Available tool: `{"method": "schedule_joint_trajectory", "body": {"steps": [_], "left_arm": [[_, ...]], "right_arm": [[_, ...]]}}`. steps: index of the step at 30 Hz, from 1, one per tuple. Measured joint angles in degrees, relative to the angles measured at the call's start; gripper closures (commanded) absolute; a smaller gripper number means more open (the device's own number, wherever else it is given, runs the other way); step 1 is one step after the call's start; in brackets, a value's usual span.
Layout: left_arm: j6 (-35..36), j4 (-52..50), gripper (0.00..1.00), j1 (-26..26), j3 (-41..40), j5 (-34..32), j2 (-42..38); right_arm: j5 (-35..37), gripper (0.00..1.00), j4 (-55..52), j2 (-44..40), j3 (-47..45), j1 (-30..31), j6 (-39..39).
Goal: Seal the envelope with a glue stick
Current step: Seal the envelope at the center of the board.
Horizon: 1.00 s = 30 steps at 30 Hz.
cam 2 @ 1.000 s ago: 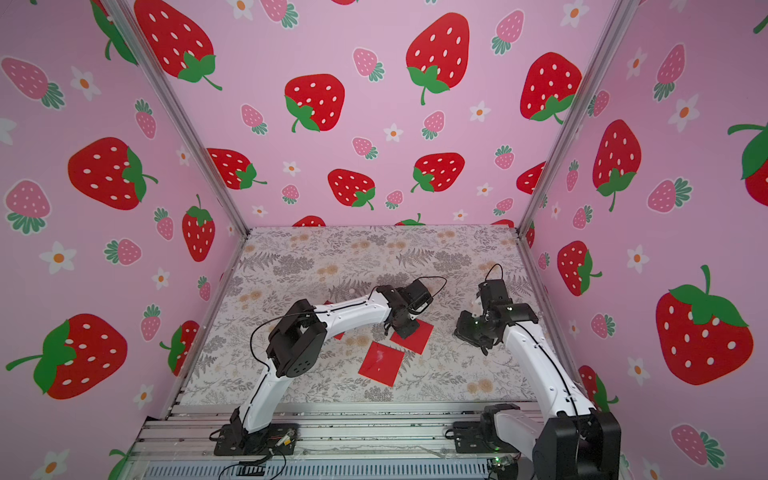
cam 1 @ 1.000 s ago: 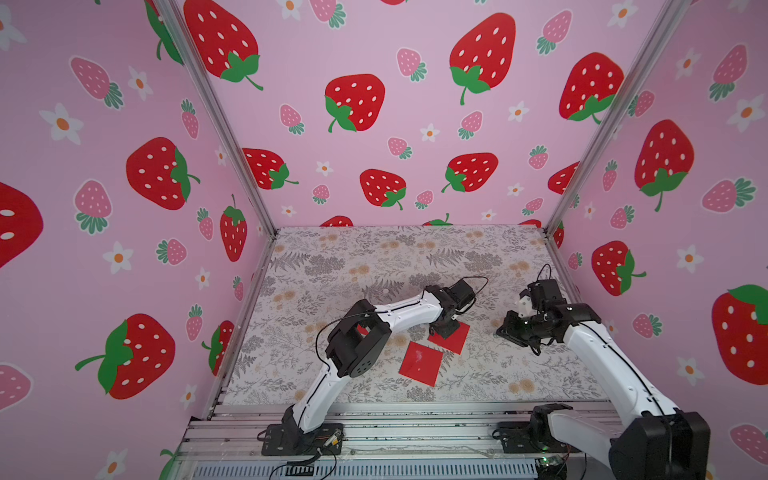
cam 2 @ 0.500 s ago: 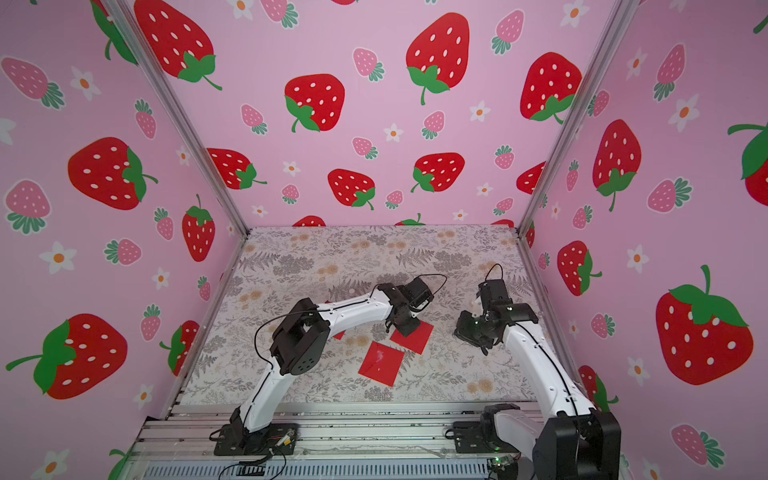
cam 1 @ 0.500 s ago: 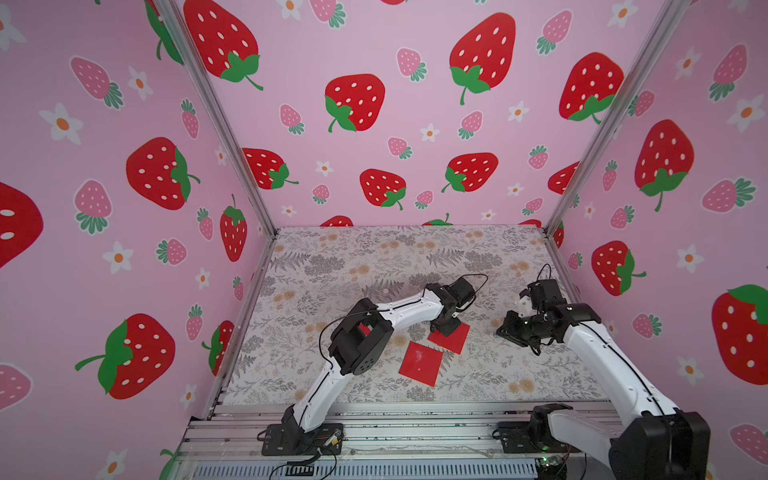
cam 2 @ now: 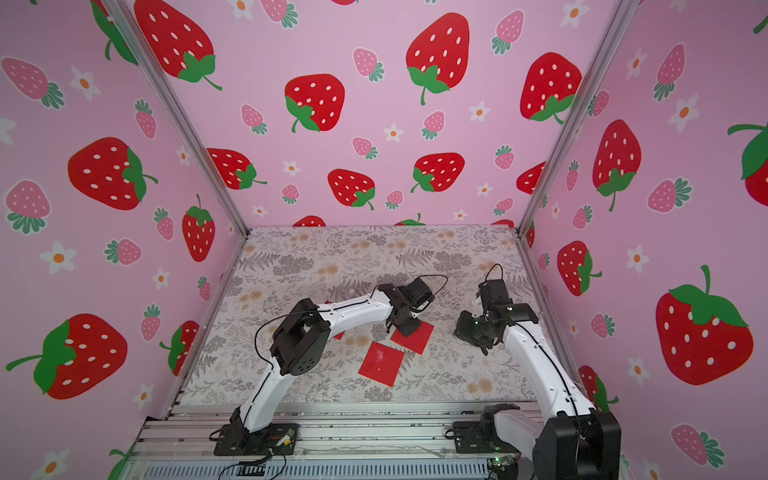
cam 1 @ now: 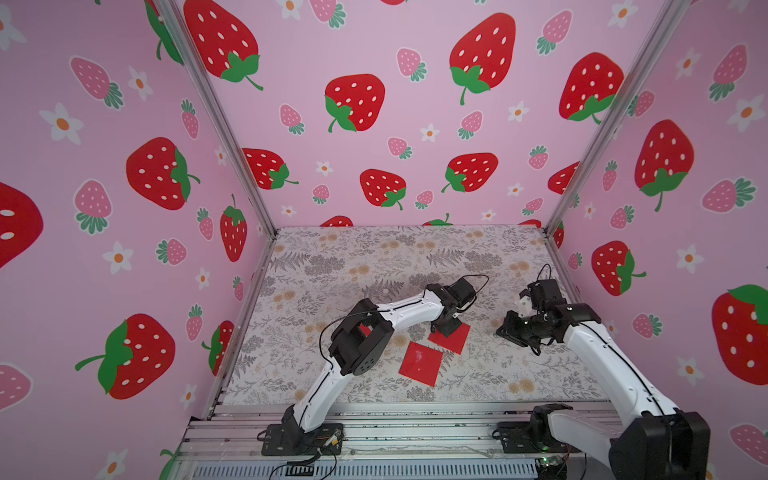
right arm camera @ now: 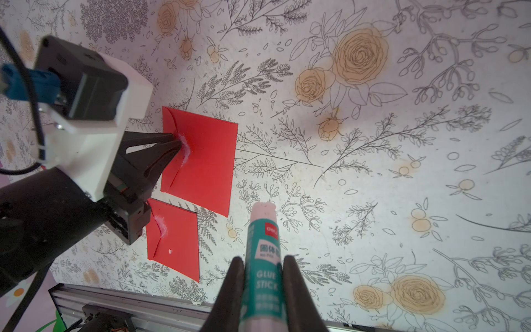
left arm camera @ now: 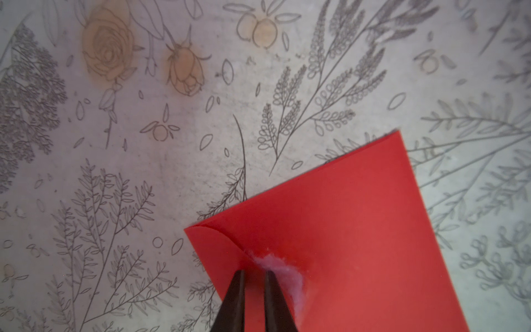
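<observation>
The right gripper [right arm camera: 263, 258] is clamped on the glue stick [right arm camera: 263, 230]. Its dark fingers [right arm camera: 293, 287] pinch the lower part of the tube, and the uncapped pale pink tip points out ahead over the floral table [right arm camera: 373, 143], beside the envelopes and touching neither. The stick is whitish with a teal-green label printed "GLUE STICK". The left gripper [left arm camera: 254, 274] has its jaws drawn almost together, with a thin slit between them and nothing held. Its tips press down on the flap edge of a red envelope [left arm camera: 344, 224], right at a whitish glue smear [left arm camera: 283, 271]. In both top views this envelope [cam 1: 455, 338] lies right of centre in the lower half of the frame, with a second red envelope [cam 1: 420, 362] just beside it, lower and to the left. The right gripper [cam 1: 511, 328] sits well to their right, and the stick cannot be made out there. Only the right wrist view shows the stick's label and a similar smear on the second envelope's flap. The left wrist view shows only the pressed envelope, close up.
</observation>
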Motion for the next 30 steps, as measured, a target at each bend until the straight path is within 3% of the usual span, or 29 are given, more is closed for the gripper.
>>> {"method": "schedule_joint_trajectory", "body": {"steps": [15, 30], "left_arm": [[0.0, -1.2, 0.85, 1.1, 5.2, 0.0, -0.1], [-0.3, -1.5, 0.87, 1.0, 4.5, 0.4, 2.8]], "right_arm": [[0.0, 1.00, 0.0, 0.0, 0.0, 0.0, 0.0], [0.0, 1.00, 0.0, 0.0, 0.0, 0.0, 0.0]]}}
